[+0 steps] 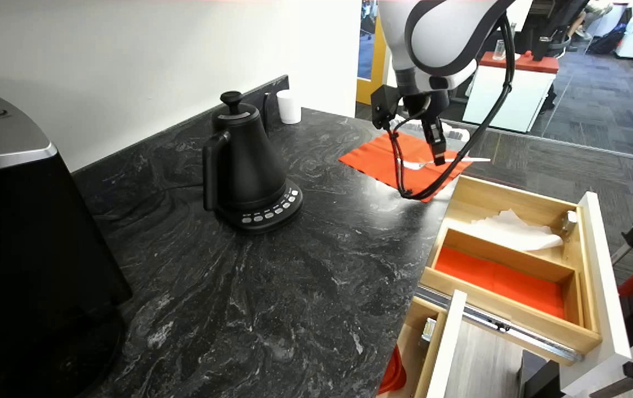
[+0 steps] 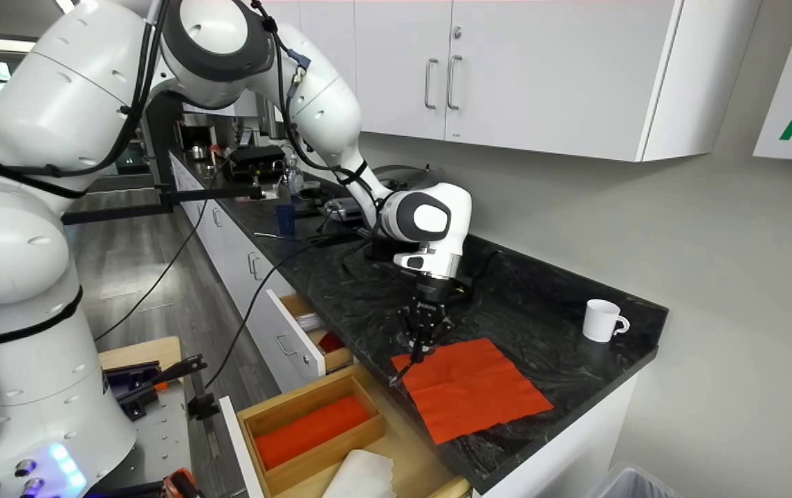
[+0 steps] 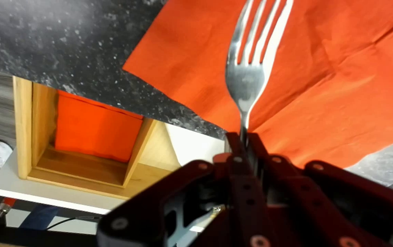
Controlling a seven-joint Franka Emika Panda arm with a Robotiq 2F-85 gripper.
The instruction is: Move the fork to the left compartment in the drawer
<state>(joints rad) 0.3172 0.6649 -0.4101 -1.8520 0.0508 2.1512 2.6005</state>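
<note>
The fork (image 3: 246, 82) is silvery, its tines pointing away from my gripper (image 3: 242, 139) in the wrist view. My gripper is shut on its handle. In an exterior view the fork (image 1: 417, 165) lies about level between the fingertips (image 1: 438, 160), over the orange-red mat; its handle end reaches past the mat. In an exterior view my gripper (image 2: 418, 354) is at the mat's corner and one fork end (image 2: 398, 377) shows. The pulled-out wooden drawer (image 1: 509, 194) has an orange-red lined section and a white cloth in another. It also shows in an exterior view (image 2: 330, 448) and the wrist view (image 3: 79, 168).
The orange-red mat (image 2: 472, 391) lies on the dark counter (image 1: 294, 287). A black kettle (image 1: 247, 155) stands near the wall. A white mug (image 2: 602, 320) is at the counter's far end. Another drawer (image 2: 292, 342) is partly open beside the first. My cable (image 1: 482, 121) hangs in a loop.
</note>
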